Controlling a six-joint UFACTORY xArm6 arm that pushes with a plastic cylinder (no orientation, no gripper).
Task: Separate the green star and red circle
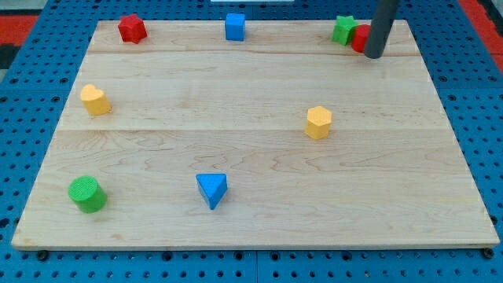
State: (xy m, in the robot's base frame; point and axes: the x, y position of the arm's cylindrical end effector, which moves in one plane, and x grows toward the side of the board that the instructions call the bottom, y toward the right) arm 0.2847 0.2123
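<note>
Green star (343,29) and red circle (361,37) sit touching each other at the view's top right of the pale wooden tabletop (251,149), the circle just to the star's right and partly hidden behind the dark rod. My tip (374,56) is moving close by the circle's right side (there are no fingers on this rod, so nothing is gripped or held). Taking the green star as the mark: a blue cube (235,26) stands well to its left along the top edge, and a red star (132,28) farther left again. Below the green star lies a yellow hexagon (318,122). A blue triangle (211,189) sits lower and to the left, with a yellow heart (95,100) and green cylinder (86,194) far left.
</note>
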